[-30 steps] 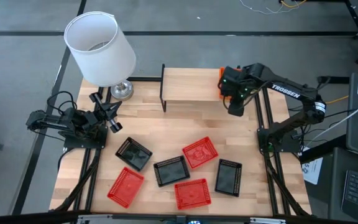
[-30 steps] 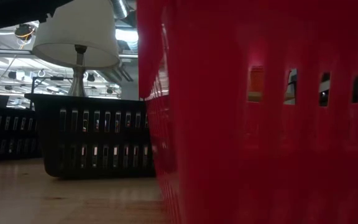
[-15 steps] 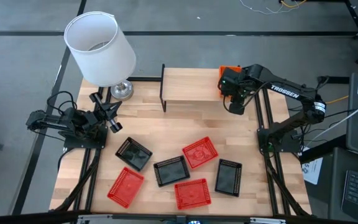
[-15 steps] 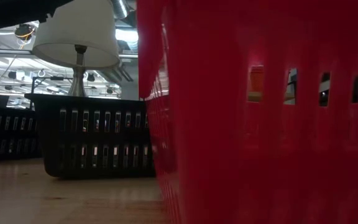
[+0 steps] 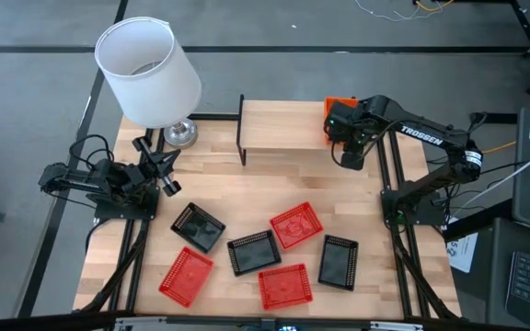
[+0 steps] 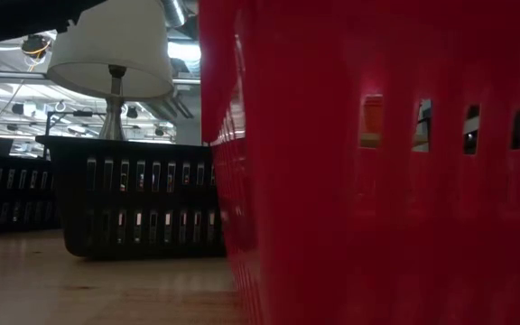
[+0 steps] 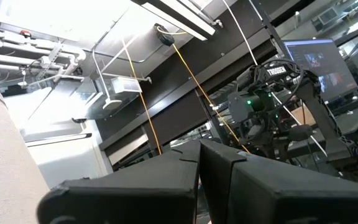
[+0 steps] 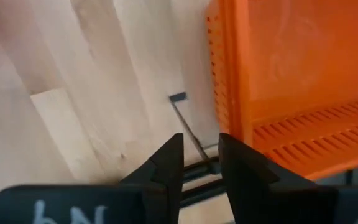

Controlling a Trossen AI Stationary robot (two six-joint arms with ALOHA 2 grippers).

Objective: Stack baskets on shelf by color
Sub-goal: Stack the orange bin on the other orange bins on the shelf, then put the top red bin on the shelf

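Right gripper (image 8: 199, 163) hangs at the shelf's (image 5: 283, 129) right end, jaws parted with nothing between them. The orange basket (image 8: 291, 93) sits on the shelf just beside the jaws, off to one side of the fingertips and clear of them; only its mesh wall and floor show in the right wrist view, and how many are nested there cannot be told. Orange looks settled.

Left gripper (image 5: 164, 175) waits at the table's left edge near the lamp (image 5: 150, 74), jaws clenched on nothing.

Six baskets lie on the table (image 5: 219, 184), well apart from both sets of jaws:
- red baskets (image 5: 295, 225), three
- black baskets (image 5: 253, 252), three

Judgement: the red one nearest the shelf lies toward the table's front from the right jaws, its long axis skewed to the table edge. The right arm is nearer; the wrist would need turning to span the short side.
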